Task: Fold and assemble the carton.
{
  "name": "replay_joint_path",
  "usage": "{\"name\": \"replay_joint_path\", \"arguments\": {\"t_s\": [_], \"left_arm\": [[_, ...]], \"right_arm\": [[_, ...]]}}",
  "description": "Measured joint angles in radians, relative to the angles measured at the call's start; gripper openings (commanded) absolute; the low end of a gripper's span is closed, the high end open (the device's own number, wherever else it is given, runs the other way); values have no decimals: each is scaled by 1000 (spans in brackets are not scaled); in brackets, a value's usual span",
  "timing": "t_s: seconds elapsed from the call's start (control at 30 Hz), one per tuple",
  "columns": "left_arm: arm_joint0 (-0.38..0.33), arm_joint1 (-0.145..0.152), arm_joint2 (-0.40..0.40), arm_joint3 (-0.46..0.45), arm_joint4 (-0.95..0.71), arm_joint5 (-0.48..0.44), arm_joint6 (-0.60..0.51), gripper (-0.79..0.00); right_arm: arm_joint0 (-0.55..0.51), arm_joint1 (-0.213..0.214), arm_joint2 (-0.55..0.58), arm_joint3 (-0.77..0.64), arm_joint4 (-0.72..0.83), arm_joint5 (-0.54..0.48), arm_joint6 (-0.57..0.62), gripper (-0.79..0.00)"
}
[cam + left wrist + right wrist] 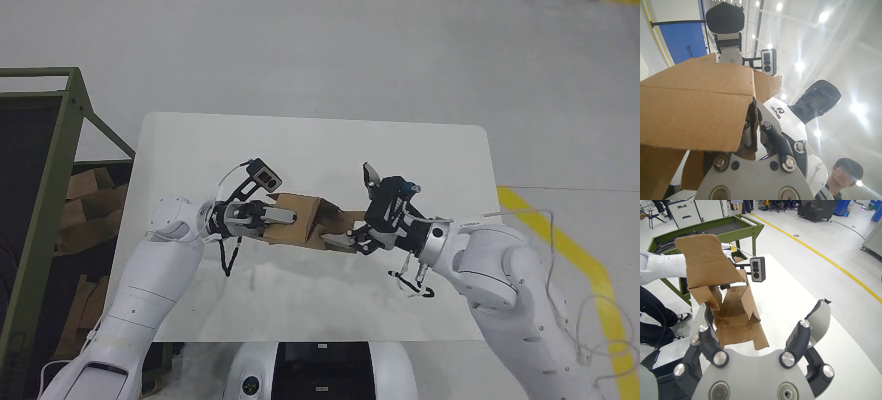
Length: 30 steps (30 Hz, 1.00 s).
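Item: carton [305, 222], brown, part-folded, flaps loose, over the middle of the tabletop [320, 150]. Our left gripper [268, 216] jaws pinch one end; our right gripper [764, 306] jaws stand spread at the opposite flaps.

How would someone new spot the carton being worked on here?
Start at the white table. At its middle, between the left gripper and right gripper, is the carton. Unlike the flat cardboard in the green cart alongside, it is opened up, flaps loose.

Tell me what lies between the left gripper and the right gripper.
The carton, partly unfolded, fills that stretch in the top view: the left gripper holds one end, the right gripper stands open at the other.
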Motion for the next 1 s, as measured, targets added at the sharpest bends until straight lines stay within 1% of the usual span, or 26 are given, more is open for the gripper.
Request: {"name": "replay_joint_path", "arguments": {"t_s": [0.13, 0.57, 1.0], "left_arm": [[1, 0, 0, -1, 0, -2, 3, -785], [4, -1, 1, -9, 2, 0, 9, -785], [6, -3, -1, -6, -1, -12, 16, -785]], "right_arm": [[4, -2, -18, -7, -30, 28, -4, 0], [16, -5, -63, -22, -103, 72, -6, 0], [32, -9, -103, -20, -121, 70, -19, 0]]}}
